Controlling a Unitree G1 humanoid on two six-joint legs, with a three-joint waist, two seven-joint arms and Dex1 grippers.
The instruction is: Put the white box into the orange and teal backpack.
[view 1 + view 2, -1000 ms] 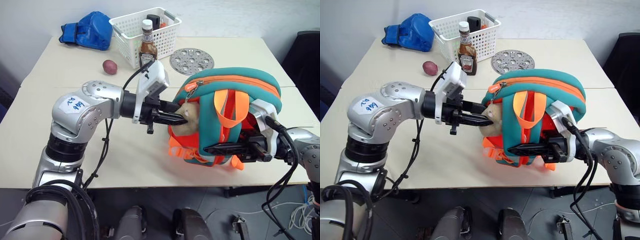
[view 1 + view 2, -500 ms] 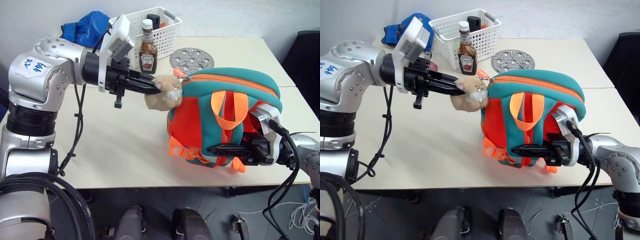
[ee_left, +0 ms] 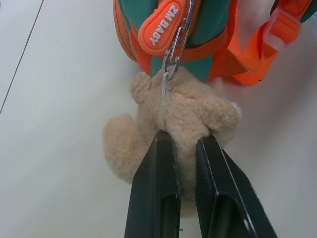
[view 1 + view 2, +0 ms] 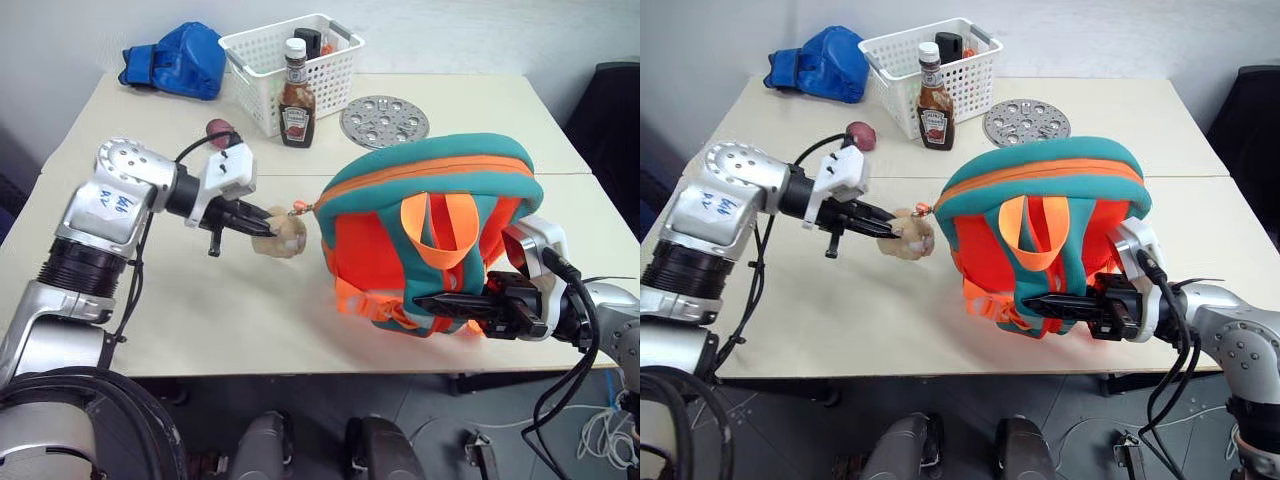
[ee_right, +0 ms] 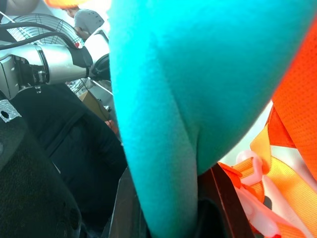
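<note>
The orange and teal backpack [image 4: 430, 230] stands upright at the table's front right. Its tan plush toy [image 4: 280, 235] hangs from the orange zipper pull [image 3: 163, 27] at the backpack's left edge. My left gripper [image 4: 262, 222] is shut on the plush toy [image 3: 188, 114], holding it just above the table, left of the backpack. Low on the backpack's front, my right gripper [image 4: 440, 302] is shut on it, with teal fabric [image 5: 198, 74] between its fingers. The white box is out of view.
At the back of the table [image 4: 200, 310] stand a white lattice basket [image 4: 290, 60], a sauce bottle [image 4: 296, 85] and a blue glove [image 4: 180, 60]. A perforated metal disc [image 4: 384, 122] lies behind the backpack. A small reddish potato [image 4: 218, 127] sits behind my left wrist.
My left gripper rose, shut on the plush toy and then came down to the left, drawing the zipper pull with it. The backpack has shifted a little. The right gripper stayed in place.
</note>
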